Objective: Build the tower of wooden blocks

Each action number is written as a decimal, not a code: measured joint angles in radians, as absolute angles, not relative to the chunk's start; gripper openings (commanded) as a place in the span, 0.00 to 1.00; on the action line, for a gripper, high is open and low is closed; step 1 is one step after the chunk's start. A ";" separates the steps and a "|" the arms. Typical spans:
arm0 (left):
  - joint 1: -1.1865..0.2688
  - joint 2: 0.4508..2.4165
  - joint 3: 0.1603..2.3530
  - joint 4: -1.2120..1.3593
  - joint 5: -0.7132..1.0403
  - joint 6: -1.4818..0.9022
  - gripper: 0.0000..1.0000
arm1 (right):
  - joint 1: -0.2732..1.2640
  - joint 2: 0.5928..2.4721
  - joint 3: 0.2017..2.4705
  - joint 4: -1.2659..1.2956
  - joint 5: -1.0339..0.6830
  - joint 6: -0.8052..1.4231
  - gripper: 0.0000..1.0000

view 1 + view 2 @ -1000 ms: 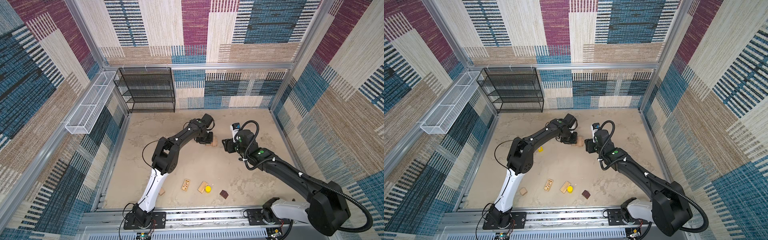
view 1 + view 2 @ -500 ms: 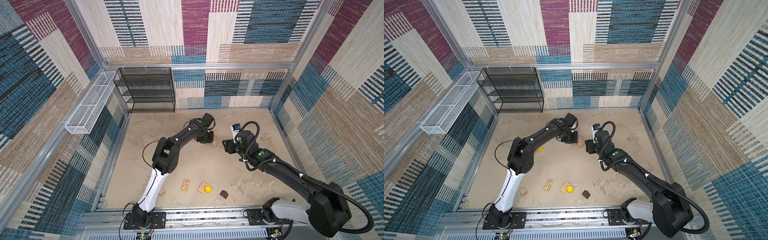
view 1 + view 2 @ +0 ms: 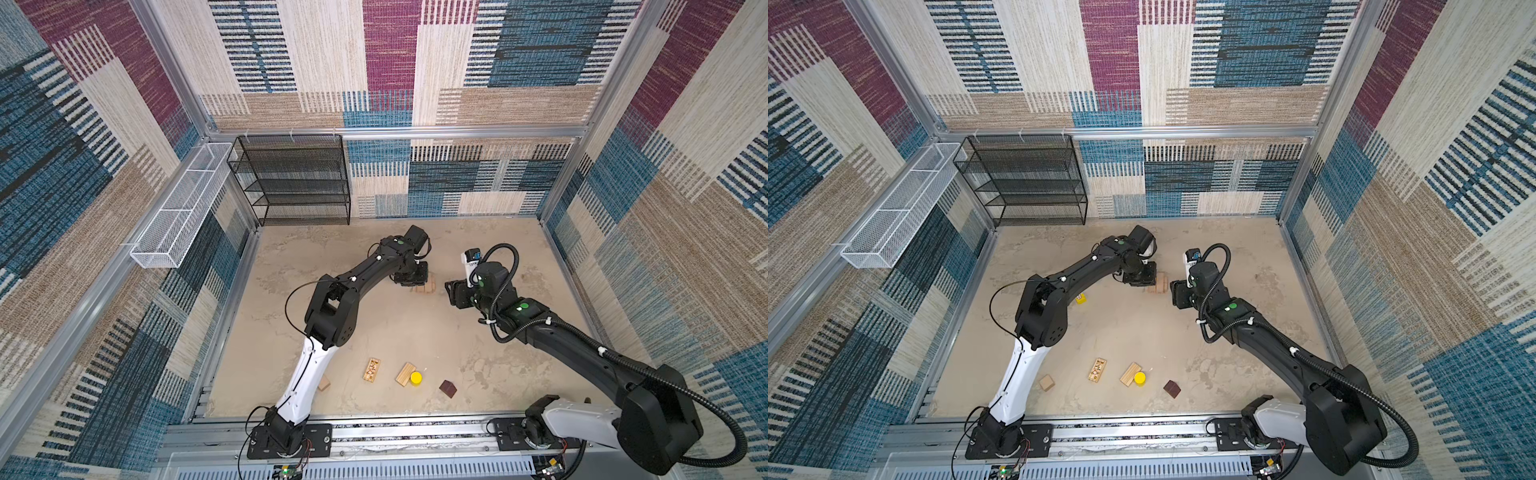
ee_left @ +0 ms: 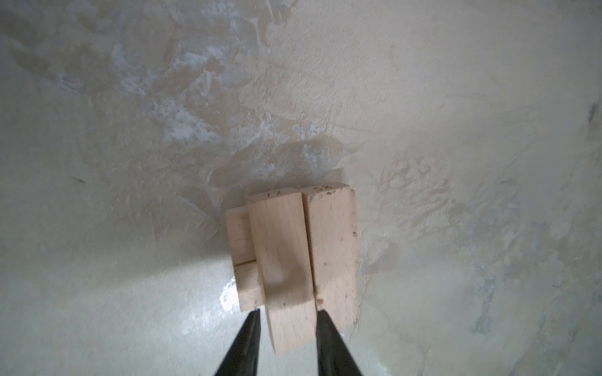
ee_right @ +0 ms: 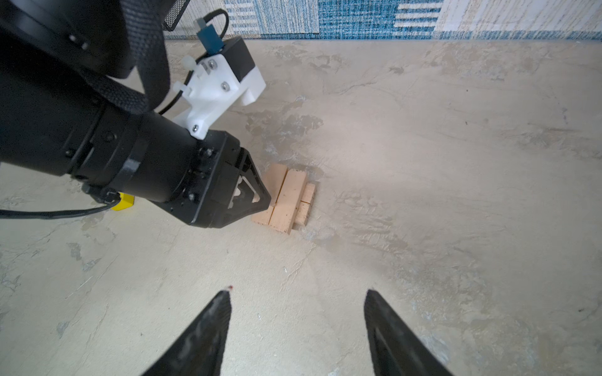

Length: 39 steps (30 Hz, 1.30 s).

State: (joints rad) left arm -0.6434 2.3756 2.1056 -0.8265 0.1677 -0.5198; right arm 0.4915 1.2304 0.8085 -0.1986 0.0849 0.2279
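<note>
The wood block tower (image 3: 424, 286) (image 3: 1160, 283) is a low stack of pale planks at the floor's middle back, with two upper planks laid across two lower ones (image 4: 242, 234). My left gripper (image 4: 286, 312) (image 3: 412, 277) points down over it, and its fingers straddle the near end of one top plank (image 4: 281, 247). The jaws are slightly open, with a thin gap on one side. My right gripper (image 5: 296, 291) (image 3: 452, 293) hovers open and empty just right of the stack (image 5: 288, 198).
Loose wood blocks lie near the front: a printed plank (image 3: 371, 369), a plain plank (image 3: 405, 374), a yellow cylinder (image 3: 416, 377), a dark brown block (image 3: 447, 388) and a tan cube (image 3: 1047, 382). A yellow dotted cube (image 3: 1080, 299) sits under the left arm. A black mesh shelf (image 3: 297, 178) stands back left.
The left gripper's jaws have eased slightly wider around the top plank. Both arms have stayed nearly where they were.
</note>
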 measured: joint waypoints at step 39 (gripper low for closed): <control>-0.558 2.126 1.933 -0.824 0.190 -0.164 0.00 | 0.364 1.837 1.090 -0.121 -0.176 0.332 0.05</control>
State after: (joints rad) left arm -0.5583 2.1262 1.9327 -0.8242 0.1902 -0.1642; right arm 0.3641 1.8374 1.0904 -0.1207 -0.1764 0.3321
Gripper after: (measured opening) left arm 0.051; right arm 0.048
